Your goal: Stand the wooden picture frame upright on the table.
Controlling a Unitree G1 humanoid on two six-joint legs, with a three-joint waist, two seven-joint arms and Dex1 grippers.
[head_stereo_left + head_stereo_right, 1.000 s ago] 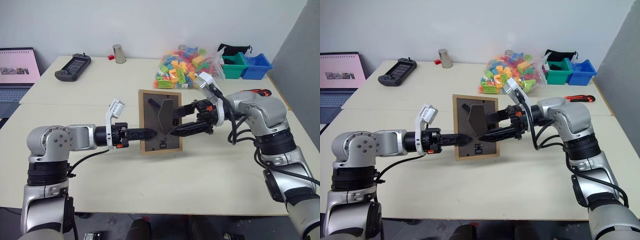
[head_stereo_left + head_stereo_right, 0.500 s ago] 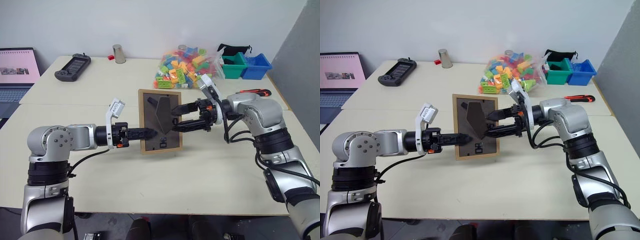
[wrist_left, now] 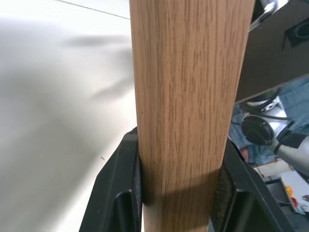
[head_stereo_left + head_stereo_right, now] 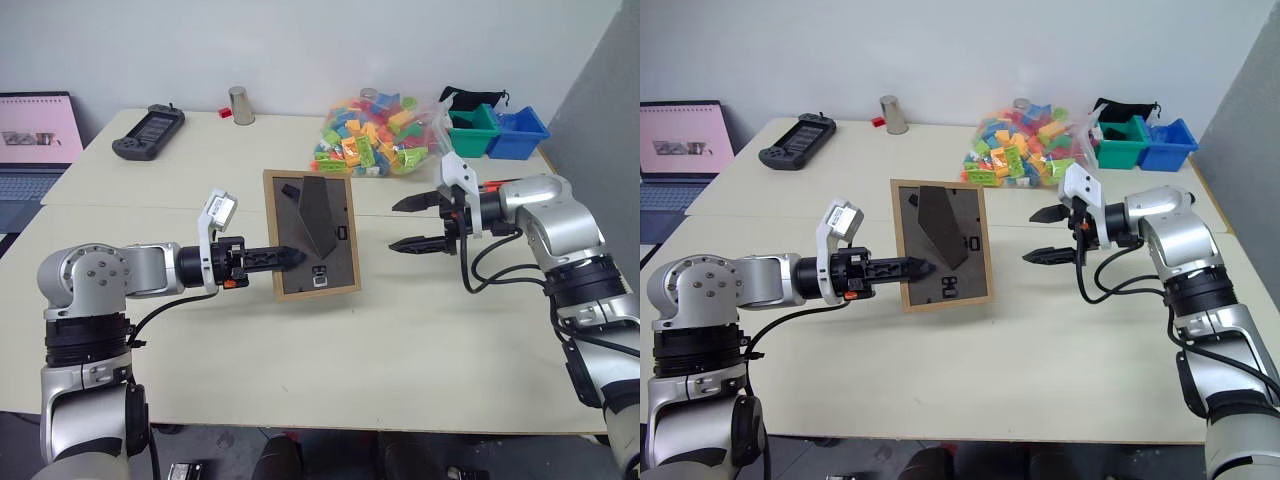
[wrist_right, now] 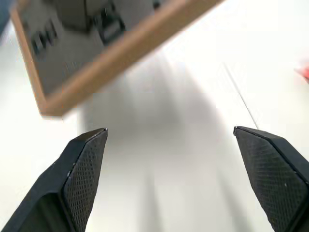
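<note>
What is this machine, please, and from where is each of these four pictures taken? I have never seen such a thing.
It is a humanoid robot with two arms, each ending in a hand of two black fingers. Two pictures come from a camera on its head, looking down over the arms. The other two come from cameras on its wrists, looking along each hand's fingers.

The left hand is closed on the side edge of the wooden picture frame, holding it with its dark back towards the head camera. The left wrist view shows that edge clamped between the fingers. The right hand is open and holds nothing.

On the table lie a bag of coloured blocks, a green bin, a blue bin, a metal cup and a black handheld device; beyond its left edge is a laptop.
</note>
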